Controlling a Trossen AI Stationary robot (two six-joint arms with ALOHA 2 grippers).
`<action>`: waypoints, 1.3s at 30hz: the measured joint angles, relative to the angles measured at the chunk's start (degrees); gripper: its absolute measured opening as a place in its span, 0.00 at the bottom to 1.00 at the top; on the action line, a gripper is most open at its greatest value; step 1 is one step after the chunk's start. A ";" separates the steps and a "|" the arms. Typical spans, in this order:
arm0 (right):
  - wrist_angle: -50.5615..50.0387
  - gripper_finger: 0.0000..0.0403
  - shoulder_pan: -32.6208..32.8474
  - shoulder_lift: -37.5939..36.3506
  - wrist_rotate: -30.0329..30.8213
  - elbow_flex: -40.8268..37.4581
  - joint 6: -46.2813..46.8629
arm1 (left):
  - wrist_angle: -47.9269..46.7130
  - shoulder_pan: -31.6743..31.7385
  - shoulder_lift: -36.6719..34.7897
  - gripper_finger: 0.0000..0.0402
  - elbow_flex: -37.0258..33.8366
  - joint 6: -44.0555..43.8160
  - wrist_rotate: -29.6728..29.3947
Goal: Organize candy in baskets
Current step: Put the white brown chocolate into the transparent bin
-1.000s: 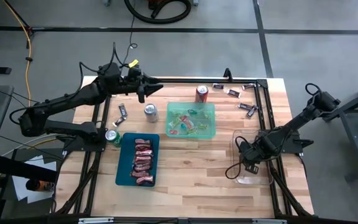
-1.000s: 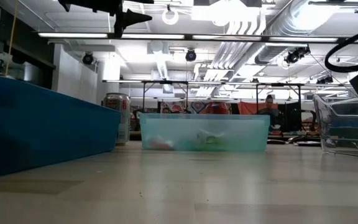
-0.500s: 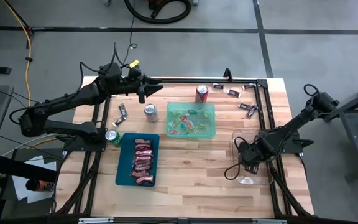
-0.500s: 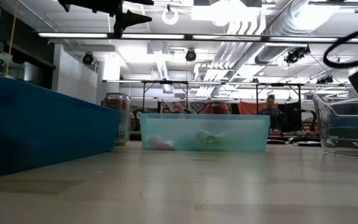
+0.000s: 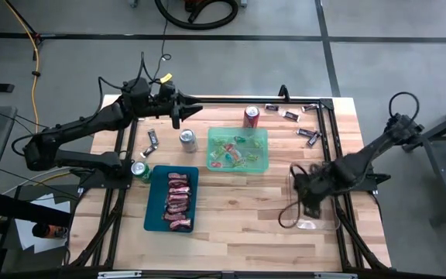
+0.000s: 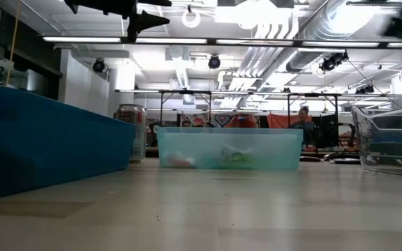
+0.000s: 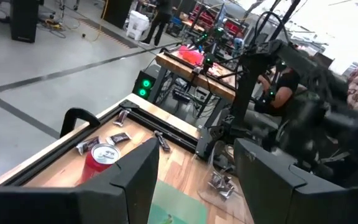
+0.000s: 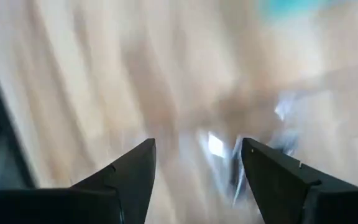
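Observation:
The dark teal basket [image 5: 152, 203] holds several red and pink candies [image 5: 178, 201]. The light green basket [image 5: 263, 147] holds mixed bright candies [image 5: 229, 155]. The clear basket [image 5: 334, 225] at the right holds a few candies [image 5: 307, 225]. Dark candies lie loose at the far right [image 5: 289, 115] and near the far left [image 5: 152, 139]. My left gripper [image 5: 178, 115] hangs open and empty high above the far left of the table. My right gripper [image 5: 304, 194] is open and empty over the clear basket; its wrist view [image 8: 197, 146] is blurred.
Three soda cans stand upright: a red one [image 5: 251, 116] behind the green basket, a silver one [image 5: 188, 140] to its left, and a green one [image 5: 139, 170] by the teal basket. A black frame rail [image 5: 327, 132] runs along the table's edges. Bare wood lies at the near middle [image 5: 242, 225].
My right gripper has risen above the clear basket and shifted a little toward the table's left edge, moving fast enough to blur. The left arm has kept still.

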 joint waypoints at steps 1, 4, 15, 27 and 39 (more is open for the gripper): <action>0.02 0.58 -1.81 0.00 4.14 1.93 0.71 | 0.01 0.11 0.00 0.49 0.00 -0.10 0.41; -1.01 0.58 -10.31 0.00 14.20 5.71 3.45 | -0.01 0.46 0.00 0.49 0.00 -0.11 0.86; 3.44 0.58 -54.49 -0.11 8.45 -3.69 -5.26 | -0.04 1.02 0.00 0.49 0.00 -0.16 0.97; 12.46 0.58 -77.92 5.67 2.55 -19.79 -0.67 | -0.02 1.02 0.00 0.49 0.00 -0.12 0.95; 18.95 0.58 -78.92 11.85 7.48 -23.49 15.28 | -0.06 1.02 0.00 0.49 0.00 2.91 0.75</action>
